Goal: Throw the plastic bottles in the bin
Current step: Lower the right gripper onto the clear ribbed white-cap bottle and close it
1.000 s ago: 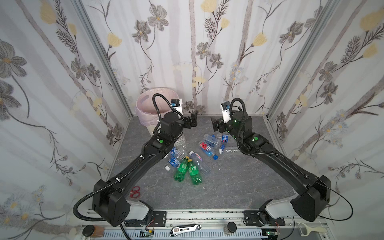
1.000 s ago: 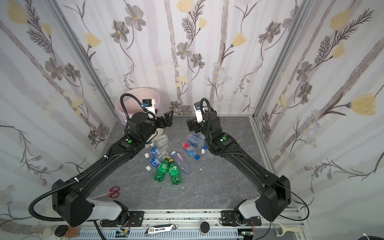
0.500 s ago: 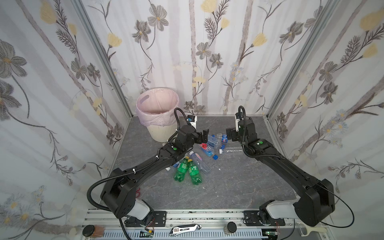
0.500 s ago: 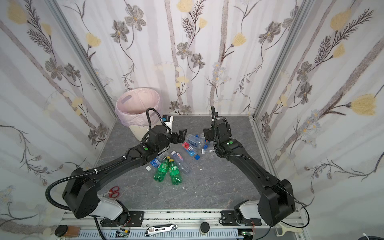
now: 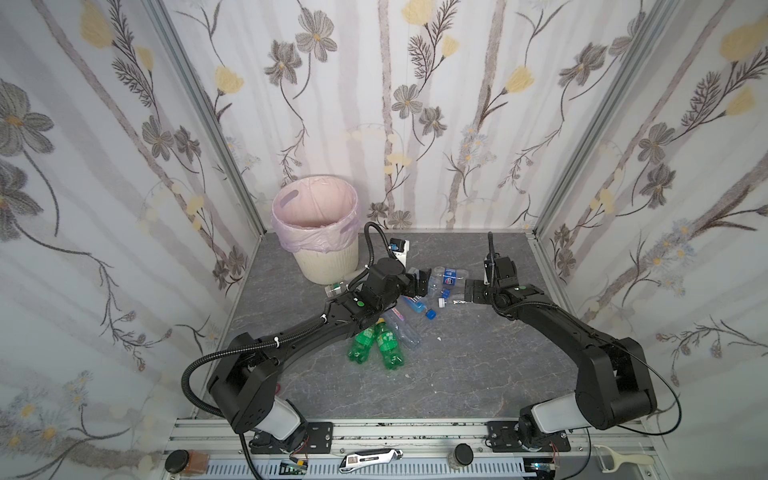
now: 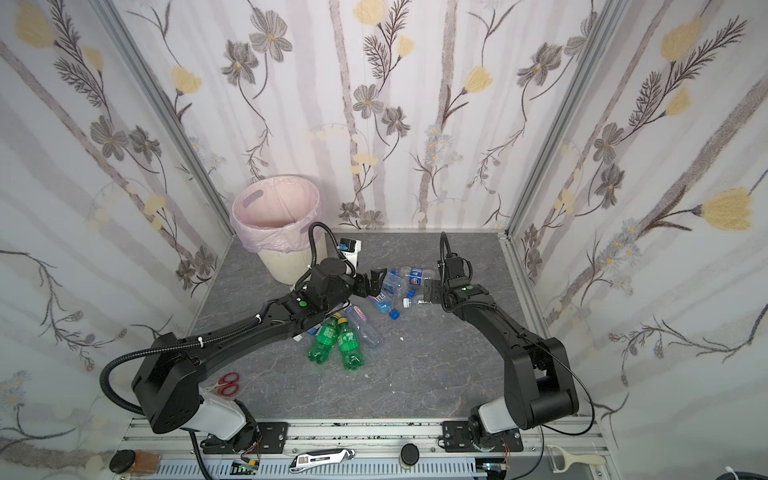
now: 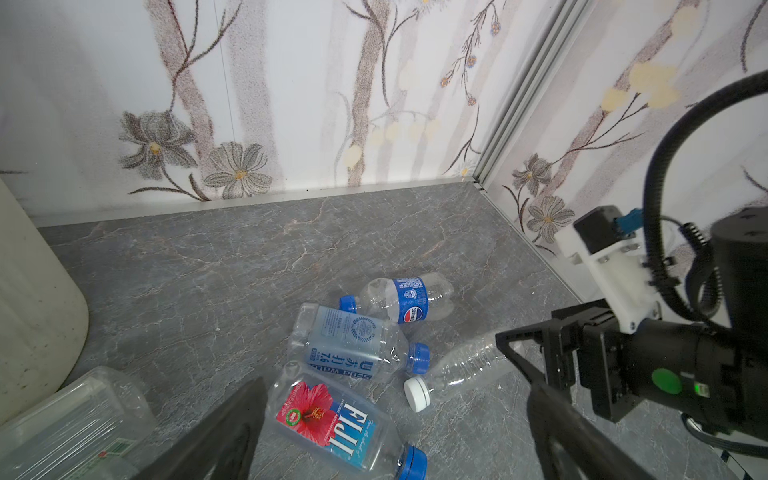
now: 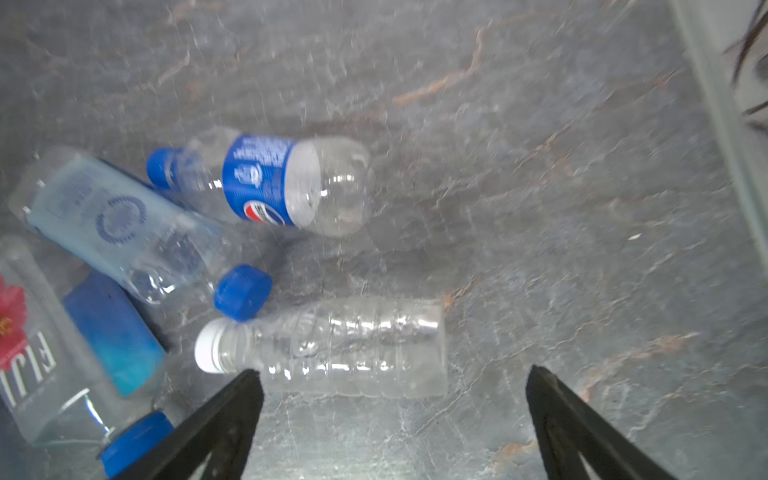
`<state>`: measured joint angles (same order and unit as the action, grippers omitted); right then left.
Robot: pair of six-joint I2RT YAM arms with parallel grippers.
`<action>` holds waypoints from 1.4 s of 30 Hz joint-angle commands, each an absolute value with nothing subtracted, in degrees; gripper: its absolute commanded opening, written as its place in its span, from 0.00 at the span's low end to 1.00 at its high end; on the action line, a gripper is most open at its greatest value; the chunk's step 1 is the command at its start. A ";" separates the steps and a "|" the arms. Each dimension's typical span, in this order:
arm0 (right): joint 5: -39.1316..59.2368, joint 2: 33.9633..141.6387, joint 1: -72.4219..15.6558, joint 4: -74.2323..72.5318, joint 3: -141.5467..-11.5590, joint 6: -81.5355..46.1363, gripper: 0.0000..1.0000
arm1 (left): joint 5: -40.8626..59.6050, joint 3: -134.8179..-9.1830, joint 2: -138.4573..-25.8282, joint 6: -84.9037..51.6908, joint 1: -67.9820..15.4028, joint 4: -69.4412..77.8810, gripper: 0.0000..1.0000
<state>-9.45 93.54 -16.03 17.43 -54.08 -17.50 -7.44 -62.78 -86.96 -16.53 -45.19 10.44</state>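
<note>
Floral-papered walls, grey marbled desk (image 5: pixel 478 374). Plastic bottles (image 5: pixel 413 305) lie scattered mid-desk; bin (image 5: pixel 328 266) stands at far left corner. Step judged: reaching in for pick. Right jaws spread wide, empty, poised just short of clear white-capped bottle (image 8: pixel 332 345). Advice: straddle ribbed body at mid-length, squeeze gently, thin wall likely buckles. Left jaws also spread wide, empty, above Fiji bottle (image 7: pixel 332 419); contact unclear. Take one bottle per arm.

Right wrist view is blurred; its edge cuts the Fiji bottle (image 8: pixel 37 361).
</note>
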 commanded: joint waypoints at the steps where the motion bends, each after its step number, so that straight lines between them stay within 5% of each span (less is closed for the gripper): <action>1: -5.27 94.85 -15.67 13.27 -53.01 -19.98 1.00 | -7.63 -63.46 -87.19 -17.36 -45.27 12.04 1.00; 13: -0.86 101.53 -14.85 10.27 -54.97 -20.52 1.00 | -7.72 -63.56 -86.61 -17.14 -45.35 11.94 1.00; 26: 3.10 93.35 -21.88 10.82 -48.88 -24.06 1.00 | -7.38 -63.94 -87.17 -17.02 -45.39 11.77 1.00; 32: -4.78 88.95 -22.07 15.03 -50.72 -21.93 1.00 | -7.91 -64.01 -86.99 -16.64 -45.25 11.75 1.00; 42: -0.55 98.87 -21.25 12.29 -55.90 -17.74 1.00 | -8.31 -63.98 -86.21 -16.35 -45.28 11.69 1.00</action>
